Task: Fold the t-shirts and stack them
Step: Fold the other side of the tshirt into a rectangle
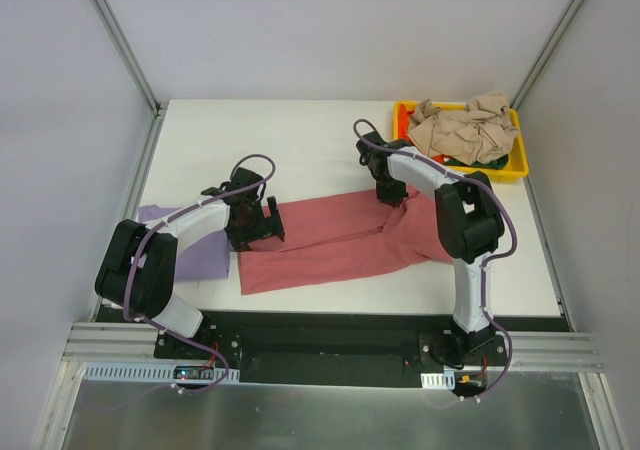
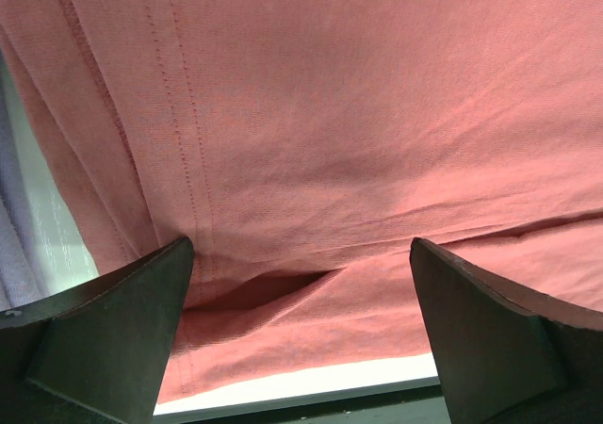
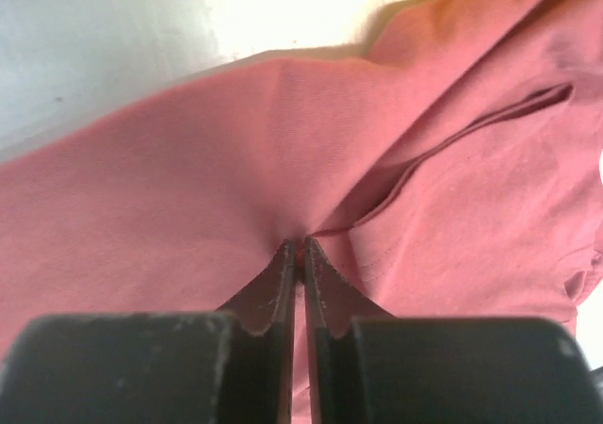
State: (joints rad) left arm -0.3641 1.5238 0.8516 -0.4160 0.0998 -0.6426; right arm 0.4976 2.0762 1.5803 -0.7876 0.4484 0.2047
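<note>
Left fingers [image 1: 268, 228]: spread wide apart and holding nothing. They point down at the left end of the red-pink t-shirt [image 1: 330, 240], with a small fold of the cloth lying between the two tips. Whether the tips touch the cloth cannot be told.
Right fingers [image 3: 283, 283]: pressed together, pinching a raised ridge of the red-pink t-shirt. The cloth draws in towards the tips in creases.
Seams: the left wrist view shows two rows of hem stitching running up the cloth beside the left-hand finger. The right wrist view shows a folded edge to the right of the pinch.
Red-pink t-shirt: spread across the middle of the worktop [image 1: 300, 140], a long band running from low left to upper right. Its right part is bunched under the right arm.
Lavender t-shirt [image 1: 195, 255]: lying flat at the near left of the worktop, just beside the left end of the red-pink one and partly under the left arm.
Yellow tray [image 1: 515, 165]: at the far right corner of the worktop, well apart from both pairs of fingers.
Tray contents: a crumpled beige t-shirt [image 1: 460, 130] heaped on top, with dark green cloth [image 1: 498, 156] showing beneath it at the right.
</note>
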